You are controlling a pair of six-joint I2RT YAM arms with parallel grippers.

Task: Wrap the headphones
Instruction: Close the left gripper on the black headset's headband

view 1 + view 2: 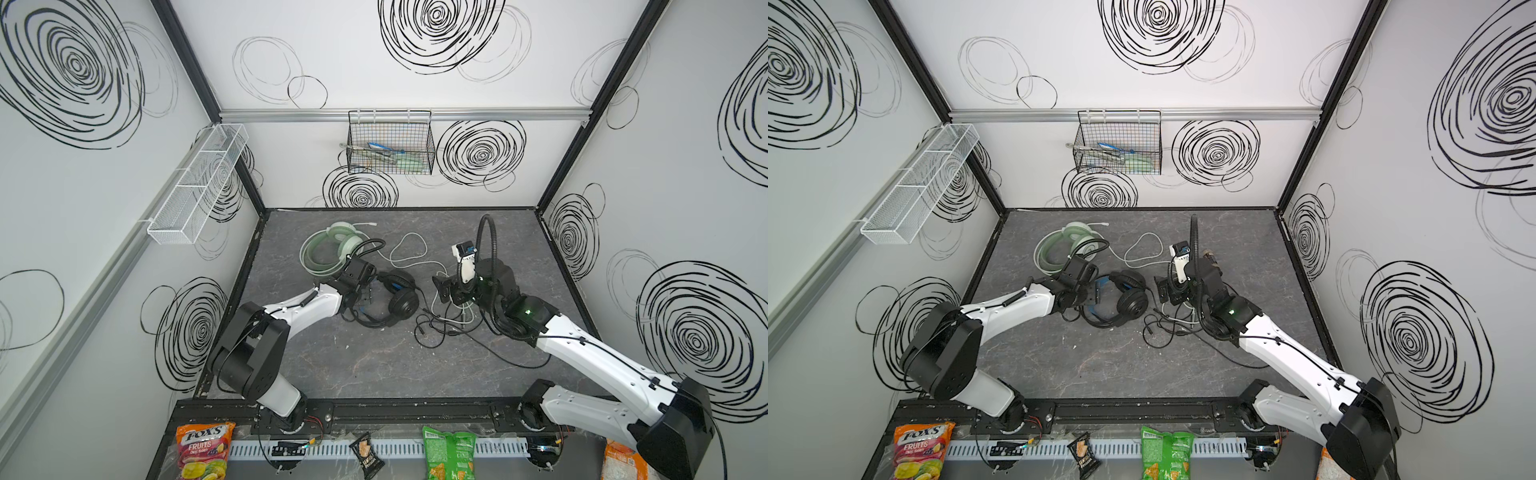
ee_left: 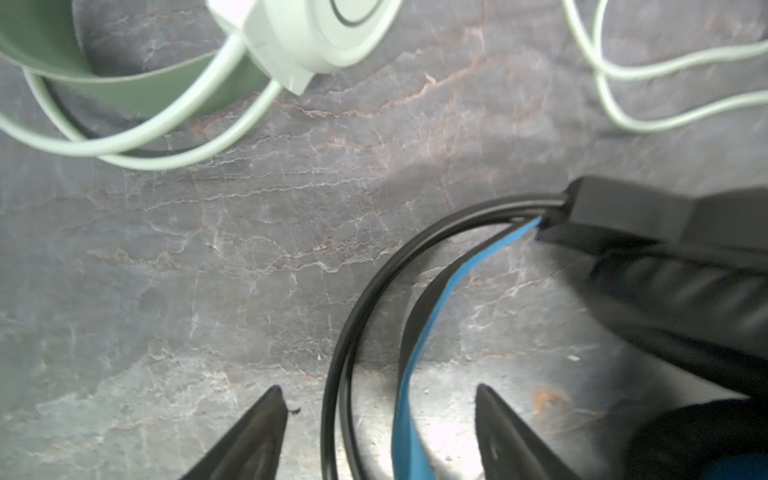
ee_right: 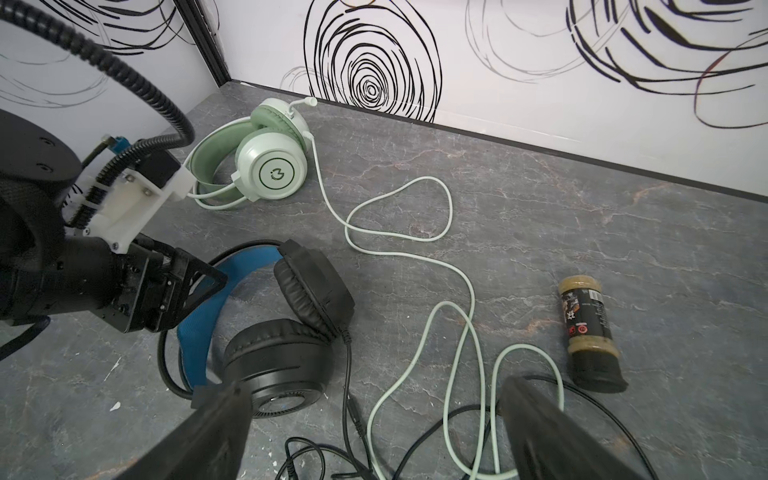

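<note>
The black headphones (image 1: 401, 297) (image 1: 1129, 299) with a blue headband lie mid-table. My left gripper (image 2: 379, 390) (image 1: 365, 291) is open and straddles their headband (image 2: 415, 374); the thin black wire and the blue band run between its fingers without being pinched. The mint-green headphones (image 1: 332, 249) (image 3: 270, 162) rest behind, near the back wall. Their white cable (image 3: 453, 291) loops across the table toward my right gripper (image 3: 374, 388) (image 1: 442, 289), which is open above a tangle of white cable and black cable (image 3: 347, 374).
A brown spice jar (image 3: 590, 332) lies on its side right of the cables. A black wire basket (image 1: 390, 143) hangs on the back wall and a white mesh shelf (image 1: 195, 183) on the left wall. Snack packets (image 1: 449, 453) line the front edge.
</note>
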